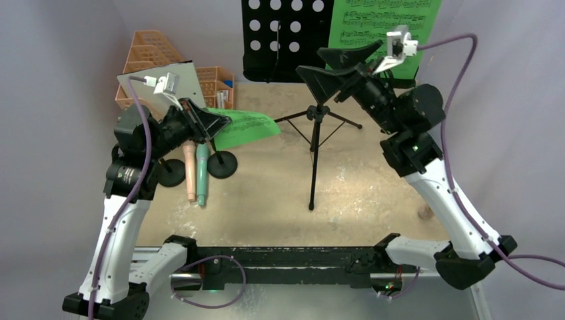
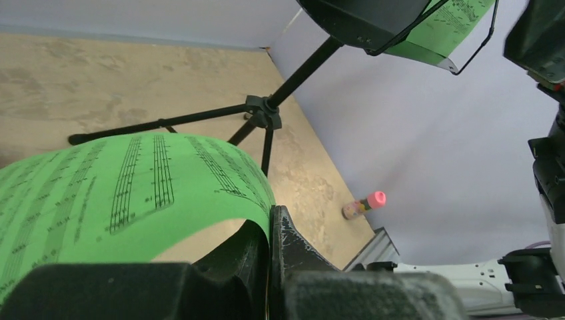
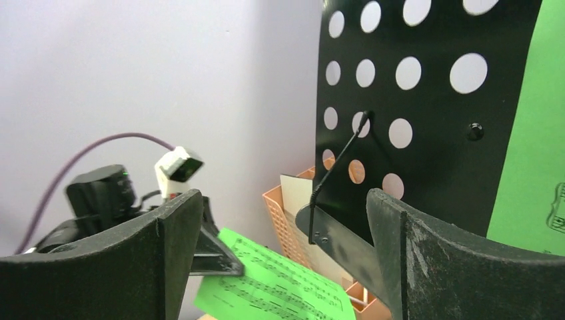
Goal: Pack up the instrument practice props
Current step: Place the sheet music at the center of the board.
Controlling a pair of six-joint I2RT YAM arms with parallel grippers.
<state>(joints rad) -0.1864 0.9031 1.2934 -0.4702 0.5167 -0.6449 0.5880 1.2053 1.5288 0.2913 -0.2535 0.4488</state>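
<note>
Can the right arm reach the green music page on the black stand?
Probably yes. Its fingers are open right in front of the black stand. Nothing seems to block the green music page, though the arm must shift sideways.

- No words, brand names or nos. legible anywhere.
- Green sheet at left (image 1: pixel 243 127) (image 2: pixel 133 193) (image 3: pixel 273 290): printed music only, i.e. staves w/ black notes. Fine print runs along the lines, too blurred to read.
- Green sheet on black stand (image 1: pixel 386 27) (image 3: pixel 533 167): same, staves + notes. Right wrist view shows part of a printed sign at the pic's right edge. No title legible.
- Pink-capped tube (image 2: pixel 365 205): patterned wrap, too small to read.
</note>
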